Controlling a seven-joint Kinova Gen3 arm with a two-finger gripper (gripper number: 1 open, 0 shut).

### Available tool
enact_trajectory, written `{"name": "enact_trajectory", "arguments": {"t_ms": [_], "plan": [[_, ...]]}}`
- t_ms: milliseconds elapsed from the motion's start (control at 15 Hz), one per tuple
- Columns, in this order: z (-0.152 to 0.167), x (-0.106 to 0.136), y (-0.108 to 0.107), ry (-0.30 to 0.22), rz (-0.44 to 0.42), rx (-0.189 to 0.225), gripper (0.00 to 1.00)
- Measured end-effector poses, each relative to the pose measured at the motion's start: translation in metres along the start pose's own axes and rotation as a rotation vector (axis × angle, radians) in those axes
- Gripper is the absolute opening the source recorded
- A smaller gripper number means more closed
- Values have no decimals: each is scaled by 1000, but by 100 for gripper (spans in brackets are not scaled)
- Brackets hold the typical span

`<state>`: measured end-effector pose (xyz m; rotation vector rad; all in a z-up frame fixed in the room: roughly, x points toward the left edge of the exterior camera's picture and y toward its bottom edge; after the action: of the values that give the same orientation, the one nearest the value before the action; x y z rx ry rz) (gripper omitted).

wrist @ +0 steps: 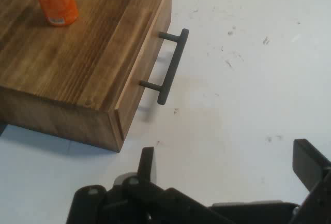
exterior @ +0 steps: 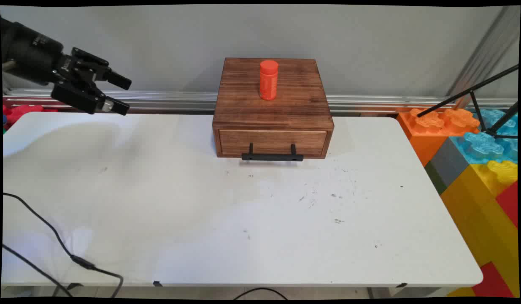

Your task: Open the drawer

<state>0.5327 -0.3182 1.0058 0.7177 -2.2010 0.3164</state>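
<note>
- A white table (exterior: 243,219) stands before a grey wall, with large coloured toy blocks (exterior: 475,139) at its right end.
- A wooden drawer box (exterior: 272,109) sits at the back, drawer shut, its black handle (exterior: 272,157) facing the near side.
- An orange bottle (exterior: 268,80) stands upright on the box's top.
- The gripper (exterior: 121,93) hangs over the table's far left, well apart from the box, fingers spread wide, holding and touching nothing.

1. The bottle (exterior: 268,80) at upper centre is bright orange.
2. The drawer box (exterior: 272,110) beneath it is brown with dark streaky grain; its handle (exterior: 272,157) is black.
3. The table (exterior: 201,219) is white, speckled with dark scuffs.
4. The gripper (exterior: 122,93) at upper left is black.
5. The big blocks (exterior: 475,169) at right are orange, pale blue, grey, yellow and red.
</note>
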Motion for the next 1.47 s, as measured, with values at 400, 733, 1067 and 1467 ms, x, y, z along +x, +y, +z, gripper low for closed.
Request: {"name": "enact_trajectory", "arguments": {"t_ms": [400,733,1067,1467], "plan": [[12,31,10,-51,9,6,100],[42,73,24,-54,-1,16,100],[103,121,42,-62,6,41,100],[205,148,52,-135,71,69,100]]}}
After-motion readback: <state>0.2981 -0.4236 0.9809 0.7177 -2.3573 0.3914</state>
